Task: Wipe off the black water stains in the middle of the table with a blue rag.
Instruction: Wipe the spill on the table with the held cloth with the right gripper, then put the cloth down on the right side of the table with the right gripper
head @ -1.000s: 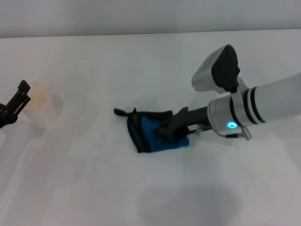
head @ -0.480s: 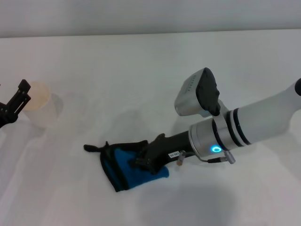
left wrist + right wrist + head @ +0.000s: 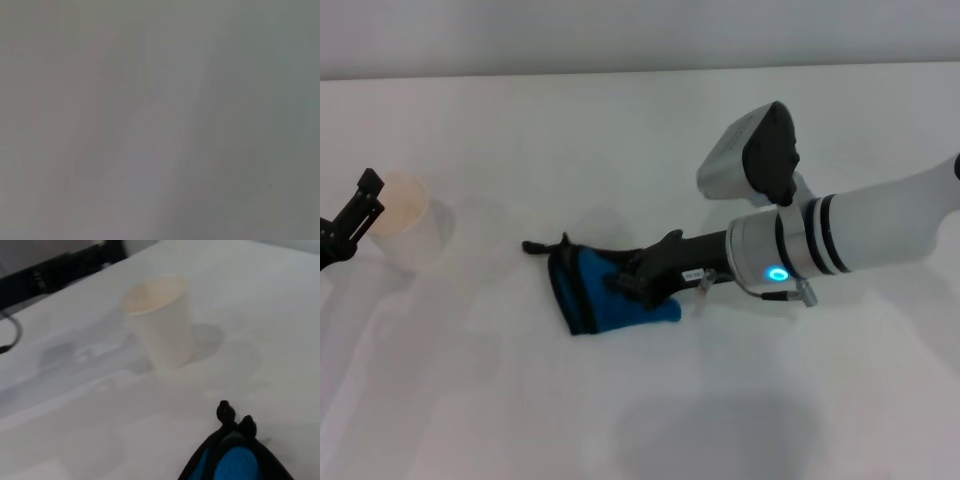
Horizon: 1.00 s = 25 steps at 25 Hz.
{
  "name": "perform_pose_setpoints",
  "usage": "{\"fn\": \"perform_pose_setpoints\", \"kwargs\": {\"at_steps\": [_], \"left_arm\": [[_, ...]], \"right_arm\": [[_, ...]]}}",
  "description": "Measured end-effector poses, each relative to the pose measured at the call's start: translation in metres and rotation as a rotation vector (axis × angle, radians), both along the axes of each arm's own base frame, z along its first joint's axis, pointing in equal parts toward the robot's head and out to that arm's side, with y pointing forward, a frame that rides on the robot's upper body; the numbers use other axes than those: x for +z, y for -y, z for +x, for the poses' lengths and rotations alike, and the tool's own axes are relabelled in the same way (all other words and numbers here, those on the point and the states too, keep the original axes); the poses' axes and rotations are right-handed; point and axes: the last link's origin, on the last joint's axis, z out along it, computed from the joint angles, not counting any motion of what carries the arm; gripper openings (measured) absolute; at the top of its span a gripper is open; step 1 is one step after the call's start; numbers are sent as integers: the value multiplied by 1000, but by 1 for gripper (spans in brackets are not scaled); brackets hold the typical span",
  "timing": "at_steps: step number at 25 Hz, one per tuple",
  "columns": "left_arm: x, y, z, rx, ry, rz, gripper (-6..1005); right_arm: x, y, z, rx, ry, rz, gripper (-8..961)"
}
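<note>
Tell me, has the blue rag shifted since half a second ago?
Yes. The blue rag, under the right gripper, has slid up the head view, away from the robot, ending nearer the level of the paper cup.

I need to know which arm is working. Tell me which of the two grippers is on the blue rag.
The right gripper: it presses on the blue rag mid-table. The left gripper sits apart at the left edge beside the paper cup.
</note>
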Motion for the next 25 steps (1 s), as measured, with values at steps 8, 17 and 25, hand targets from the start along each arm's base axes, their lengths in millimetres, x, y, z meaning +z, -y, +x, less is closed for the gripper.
{"fn": "perform_pose_setpoints", "kwargs": {"at_steps": [8, 17, 25], "left_arm": [[0, 0, 0, 1, 0, 0, 876], [0, 1, -1, 5, 1, 3, 876], [0, 1, -2, 8, 0, 0, 876]], "right_arm": [[26, -27, 21, -54, 54, 138, 85], [63, -44, 42, -95, 73, 220, 87], [54, -37, 30, 11, 116, 108, 89]]}}
